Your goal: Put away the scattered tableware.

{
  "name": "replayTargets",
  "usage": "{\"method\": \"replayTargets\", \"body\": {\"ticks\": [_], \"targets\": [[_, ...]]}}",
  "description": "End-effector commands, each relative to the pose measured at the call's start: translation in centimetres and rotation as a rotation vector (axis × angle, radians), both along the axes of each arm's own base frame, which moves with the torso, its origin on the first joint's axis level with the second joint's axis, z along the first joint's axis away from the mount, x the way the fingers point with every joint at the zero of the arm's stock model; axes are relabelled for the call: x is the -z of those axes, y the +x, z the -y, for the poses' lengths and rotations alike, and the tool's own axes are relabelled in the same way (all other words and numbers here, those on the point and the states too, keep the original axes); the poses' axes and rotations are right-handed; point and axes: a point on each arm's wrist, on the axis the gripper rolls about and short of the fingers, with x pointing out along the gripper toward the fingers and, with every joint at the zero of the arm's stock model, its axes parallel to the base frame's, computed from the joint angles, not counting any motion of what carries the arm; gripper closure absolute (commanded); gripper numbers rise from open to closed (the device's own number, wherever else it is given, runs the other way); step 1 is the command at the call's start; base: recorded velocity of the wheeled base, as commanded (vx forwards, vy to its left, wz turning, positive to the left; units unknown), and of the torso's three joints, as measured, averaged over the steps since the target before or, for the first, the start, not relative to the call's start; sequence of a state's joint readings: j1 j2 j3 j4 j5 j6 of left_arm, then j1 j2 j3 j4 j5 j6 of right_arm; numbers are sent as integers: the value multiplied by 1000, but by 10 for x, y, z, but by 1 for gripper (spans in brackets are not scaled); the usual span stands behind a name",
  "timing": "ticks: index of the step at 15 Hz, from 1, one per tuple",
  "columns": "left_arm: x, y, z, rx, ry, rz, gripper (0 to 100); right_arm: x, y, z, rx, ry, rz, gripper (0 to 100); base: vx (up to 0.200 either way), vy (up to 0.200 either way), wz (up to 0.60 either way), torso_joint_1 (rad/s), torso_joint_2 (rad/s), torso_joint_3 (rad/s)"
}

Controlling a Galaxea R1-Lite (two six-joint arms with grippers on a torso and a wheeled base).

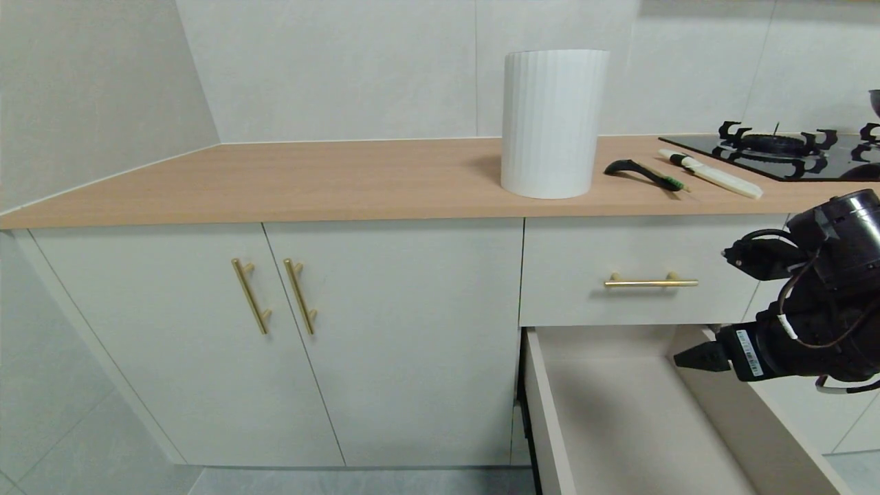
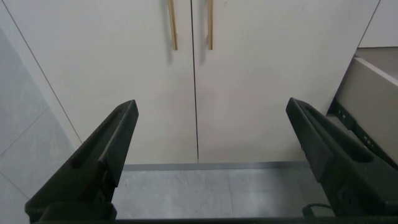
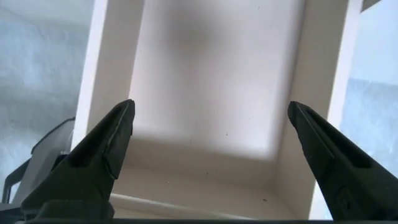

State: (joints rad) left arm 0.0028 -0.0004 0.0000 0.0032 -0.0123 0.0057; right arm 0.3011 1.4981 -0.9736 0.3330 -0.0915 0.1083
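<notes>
Knife (image 1: 711, 174) on counter (image 1: 309, 180), above right claw (image 3: 210, 115)

Head above counter (image 1: 309, 179); left wrist low toward cupboard doors (image 1: 385, 323); right over shared drawer (image 1: 619, 412).

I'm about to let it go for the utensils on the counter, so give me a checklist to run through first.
1. Lower drawer open, visible floor bare: ok.
2. Right gripper open and holding nothing, over the drawer: ok.
3. Left gripper open and holding nothing: ok.
4. Black-handled tool and white knife apart from the white canister: ok.
5. Both utensils put away: not ok, they lie on the counter.
6. Utensils within the right arm's reach: cannot tell.
</notes>
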Motion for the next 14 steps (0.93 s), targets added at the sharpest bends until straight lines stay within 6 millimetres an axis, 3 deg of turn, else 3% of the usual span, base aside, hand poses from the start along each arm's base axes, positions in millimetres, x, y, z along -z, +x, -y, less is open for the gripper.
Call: {"method": "replayTargets", "body": {"ticks": [1, 5, 14], "targets": [[0, 0, 0, 0, 0, 1, 0, -2, -2, 2, 3, -1, 9, 0, 0, 0, 0, 0, 0, 0], [0, 0, 0, 0, 0, 0, 0, -3, -2, 4, 9, -3, 13, 0, 0, 0, 0, 74, -239, -245], [0, 0, 0, 0, 0, 0, 0, -2, -2, 4, 9, -4, 12, 0, 0, 0, 0, 157, -491, -298]]}}
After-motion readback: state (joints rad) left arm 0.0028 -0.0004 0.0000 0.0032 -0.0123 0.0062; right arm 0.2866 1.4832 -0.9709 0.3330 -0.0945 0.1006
